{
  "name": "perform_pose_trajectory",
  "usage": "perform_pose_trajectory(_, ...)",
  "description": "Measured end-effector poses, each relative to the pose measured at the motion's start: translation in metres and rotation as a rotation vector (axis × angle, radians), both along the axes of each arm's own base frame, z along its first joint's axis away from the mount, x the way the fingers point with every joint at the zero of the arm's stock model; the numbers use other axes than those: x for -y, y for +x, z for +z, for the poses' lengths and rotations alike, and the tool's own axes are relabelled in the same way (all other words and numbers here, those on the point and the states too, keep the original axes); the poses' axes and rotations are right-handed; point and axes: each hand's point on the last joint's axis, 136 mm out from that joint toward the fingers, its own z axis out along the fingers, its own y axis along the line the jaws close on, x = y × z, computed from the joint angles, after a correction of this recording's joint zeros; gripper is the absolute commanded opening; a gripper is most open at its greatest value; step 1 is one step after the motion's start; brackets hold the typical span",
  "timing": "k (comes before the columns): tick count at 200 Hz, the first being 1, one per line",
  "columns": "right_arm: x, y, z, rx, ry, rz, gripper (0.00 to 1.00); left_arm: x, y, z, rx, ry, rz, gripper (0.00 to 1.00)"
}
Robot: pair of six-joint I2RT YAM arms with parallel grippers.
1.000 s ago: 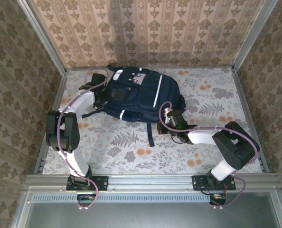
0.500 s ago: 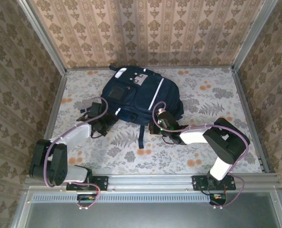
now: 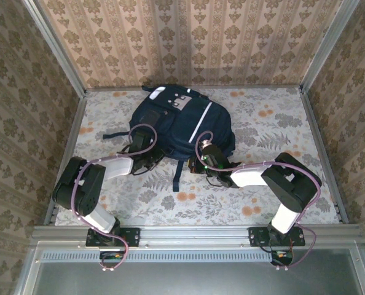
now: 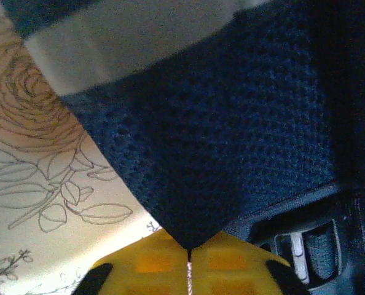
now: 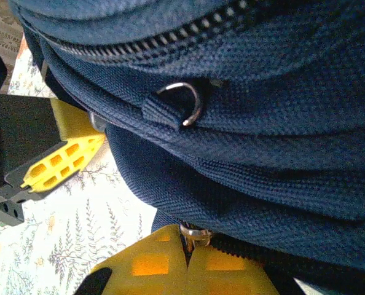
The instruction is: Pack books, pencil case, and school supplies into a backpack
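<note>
The navy backpack (image 3: pixel 181 123) lies flat on the floral table, white stripes on top. My left gripper (image 3: pixel 154 158) sits at its near-left corner; in the left wrist view the gripper (image 4: pixel 188 261) is shut on a corner of the backpack's navy mesh fabric (image 4: pixel 231 123). At the near edge of the bag my right gripper (image 3: pixel 201 161) is shut too; in the right wrist view it (image 5: pixel 192 246) pinches a metal zipper pull (image 5: pixel 196 234) on the backpack (image 5: pixel 244 141). The left gripper's yellow fingers (image 5: pixel 59 163) show there too. The books, pencil case and school supplies are out of view.
A dark strap (image 3: pixel 178 175) trails from the bag toward the near edge between the two grippers. Patterned walls with metal posts (image 3: pixel 78 117) close in the table (image 3: pixel 274 123) on three sides. A metal ring (image 5: pixel 184 103) hangs on the bag's side.
My left arm swung from the backpack's far-left side round to its near-left corner, opened on the way, then shut on the fabric. The right gripper, still shut, shifted slightly left.
</note>
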Motion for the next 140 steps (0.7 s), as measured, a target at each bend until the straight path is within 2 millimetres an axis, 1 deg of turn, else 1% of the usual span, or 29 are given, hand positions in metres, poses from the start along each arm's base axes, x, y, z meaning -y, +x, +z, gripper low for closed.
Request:
perform_pose_trajectory(33,0.007,-0.003,-0.008,0.012,-0.051,0.010,0.00,-0.007,0.004,-0.003,-0.015,0.016,0.020,0.00)
perform_pose_trajectory(59,0.022,-0.008,-0.012,0.014,-0.075,0.002,0.00,-0.015,0.007,-0.004,-0.016,0.027,0.039,0.00)
perform_pose_trajectory(110,0.052,-0.008,-0.008,0.036,-0.083,-0.031,0.00,-0.028,0.012,-0.005,-0.012,0.039,0.058,0.00)
perform_pose_trajectory(140,0.069,-0.006,0.000,0.054,-0.088,-0.041,0.00,-0.035,0.014,-0.005,-0.018,0.041,0.065,0.00)
